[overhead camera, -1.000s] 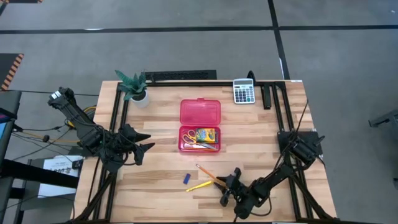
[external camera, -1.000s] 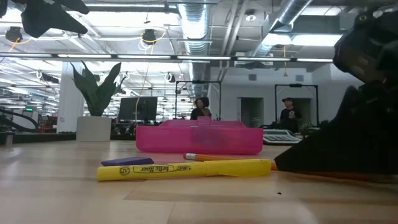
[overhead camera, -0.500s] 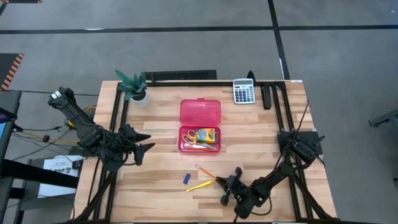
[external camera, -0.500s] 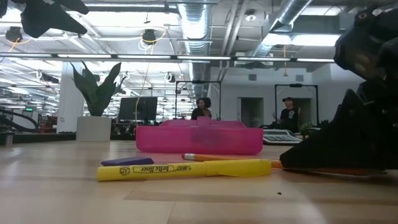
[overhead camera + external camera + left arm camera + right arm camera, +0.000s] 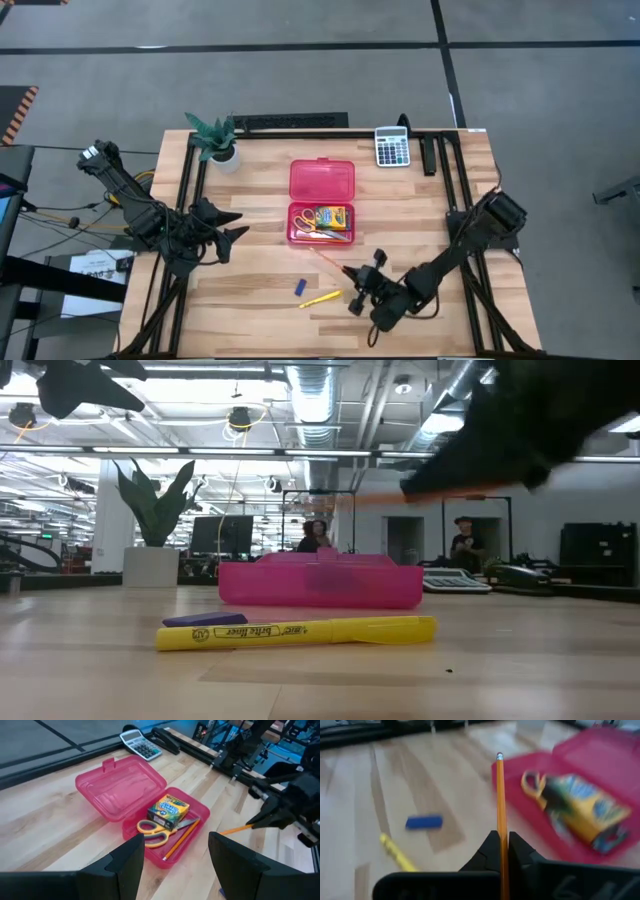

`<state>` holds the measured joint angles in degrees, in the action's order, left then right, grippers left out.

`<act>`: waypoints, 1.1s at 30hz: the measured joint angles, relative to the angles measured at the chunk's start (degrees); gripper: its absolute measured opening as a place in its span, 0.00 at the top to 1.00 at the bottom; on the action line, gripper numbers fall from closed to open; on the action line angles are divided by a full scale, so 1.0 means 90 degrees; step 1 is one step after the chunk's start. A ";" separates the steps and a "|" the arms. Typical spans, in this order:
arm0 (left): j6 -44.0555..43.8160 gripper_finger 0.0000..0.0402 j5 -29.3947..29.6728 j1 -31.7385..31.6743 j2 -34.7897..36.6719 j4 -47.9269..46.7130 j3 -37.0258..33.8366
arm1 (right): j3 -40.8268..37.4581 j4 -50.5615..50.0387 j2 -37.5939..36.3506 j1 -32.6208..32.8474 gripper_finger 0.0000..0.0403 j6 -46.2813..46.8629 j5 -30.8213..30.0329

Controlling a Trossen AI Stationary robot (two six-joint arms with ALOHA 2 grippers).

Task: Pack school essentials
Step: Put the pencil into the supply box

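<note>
Orange pencil (image 5: 501, 805) in right fingers (image 5: 490, 851), above blue eraser (image 5: 423, 822)

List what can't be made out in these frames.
- Low view: contents of the pink case hidden by its front wall.
- Low view: right gripper blurred, partly cut off by the top edge.
- High view: calculator keys too small to read.
- Right wrist view: crayon box print blurred.

You get bright, even overhead light with soft shadows. Your right wrist view is motion-blurred, and ceiling strip lights (image 5: 200, 452) glare in the low view
</note>
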<state>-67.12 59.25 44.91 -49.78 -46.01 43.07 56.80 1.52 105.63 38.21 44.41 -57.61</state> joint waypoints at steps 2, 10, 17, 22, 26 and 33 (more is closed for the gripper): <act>0.0001 0.48 0.0054 0.0000 0.0001 0.0000 0.0000 | 0.0002 -0.0005 -0.0222 -0.0218 0.97 -0.0475 -0.0002; 0.0001 0.48 0.0149 0.0000 0.0001 0.0002 0.0000 | 0.0002 0.0193 -0.0554 -0.1605 0.97 -0.2295 0.1748; -0.0002 0.48 0.0137 0.0000 0.0002 0.0001 0.0000 | 0.0005 0.0240 -0.0552 -0.2455 0.95 -0.3114 0.2949; -0.0004 0.48 0.0140 0.0000 0.0000 0.0002 0.0000 | -0.0013 0.0276 -0.0552 -0.2785 0.96 -0.3288 0.3589; -0.0004 0.48 0.0145 0.0000 0.0000 0.0002 0.0000 | -0.0250 0.0423 -0.0554 -0.2892 0.96 -0.3277 0.3723; -0.0004 0.48 0.0164 0.0000 0.0001 0.0002 0.0000 | -0.0667 0.0919 -0.0554 -0.2935 0.93 -0.3061 0.3729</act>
<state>-67.16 60.73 44.91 -49.77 -46.00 43.07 50.80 9.79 100.64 11.79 16.86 -24.05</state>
